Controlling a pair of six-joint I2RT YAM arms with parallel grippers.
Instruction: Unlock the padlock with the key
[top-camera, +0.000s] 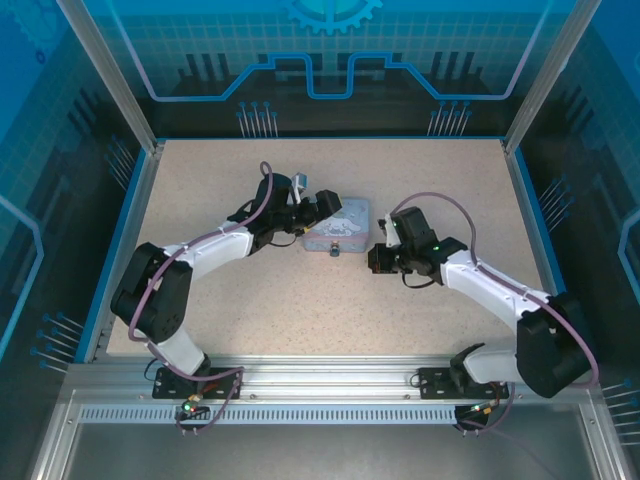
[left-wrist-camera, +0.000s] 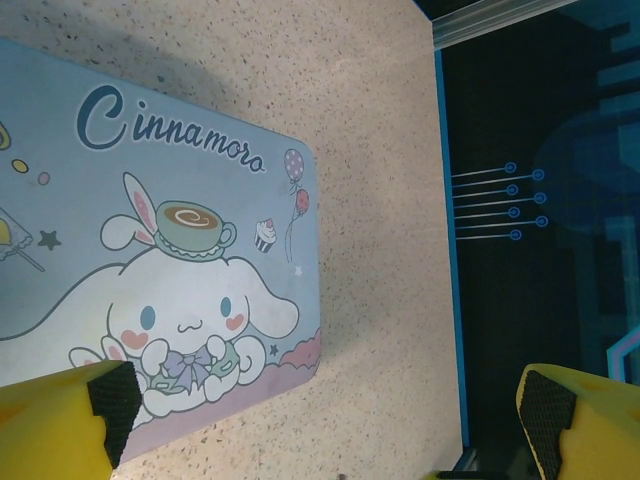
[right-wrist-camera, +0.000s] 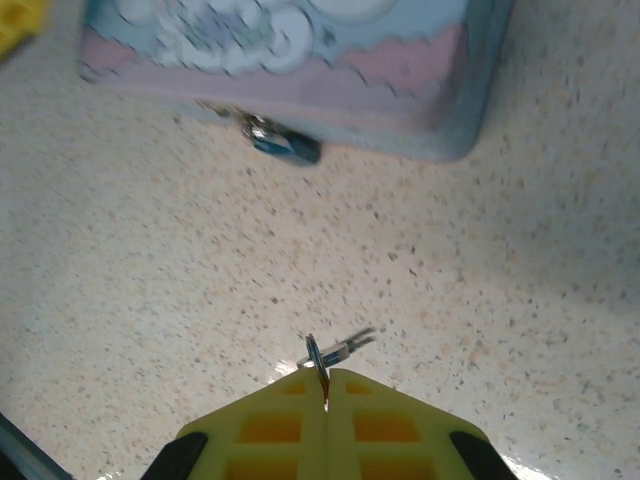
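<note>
Right claw (right-wrist-camera: 326, 378) clenched on tiny thin metal key (right-wrist-camera: 332, 352), apart from small dark padlock (right-wrist-camera: 285, 145) at front wall of blue cartoon tin (right-wrist-camera: 420, 100). Key likely light, stiff, slippery; pinch bow. Left claw (left-wrist-camera: 328, 405) released.

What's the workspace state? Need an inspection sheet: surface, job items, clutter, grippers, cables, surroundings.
Surface: speckled beige tabletop, dry, no spills.
Job's things: padlock hangs at the front wall of the light blue Cinnamoroll tin; key is on a small ring, apart from the padlock and not inserted.
Clutter: nothing seen.
Grippers: right gripper shut on the key, facing the padlock; left gripper open above one end of the tin, holding nothing.
Cables: purple cables run along both arms, none across the tin.
Surroundings: blue printed panels, aluminium frame posts.
</note>
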